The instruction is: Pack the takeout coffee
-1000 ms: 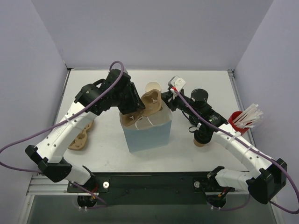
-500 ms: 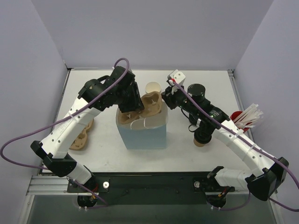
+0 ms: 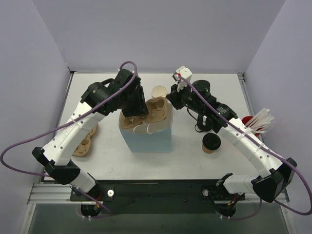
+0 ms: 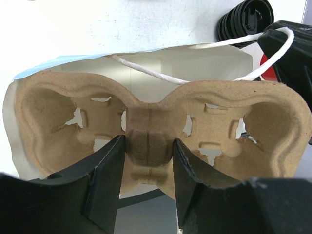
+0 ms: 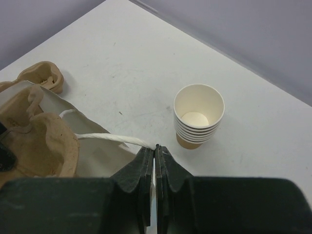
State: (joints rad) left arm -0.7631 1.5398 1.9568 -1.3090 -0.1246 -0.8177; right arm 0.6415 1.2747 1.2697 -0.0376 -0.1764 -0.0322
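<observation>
Brown pulp carrier (image 4: 48,112) pinched by left gripper (image 4: 148,144) over blue bag (image 3: 148,139); right gripper (image 5: 155,151) pressed together on its cord handle (image 5: 112,140); takeout coffee (image 3: 211,142) near table's (image 3: 112,156) right edge.

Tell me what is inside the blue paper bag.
A brown pulp cup carrier fills the mouth of the blue bag, its cup wells empty, the left gripper clamped on its middle ridge. White bag wall shows behind it; the carrier hides the bag's bottom.

Premises: robotics lab test cell. Evidence: a white table (image 3: 191,161) enclosed by plain grey-violet walls (image 3: 161,34) at its far, left and right edges. Left arm (image 3: 73,131) and right arm (image 3: 243,144) are bolted to a rail (image 3: 156,191) along the near edge.
</observation>
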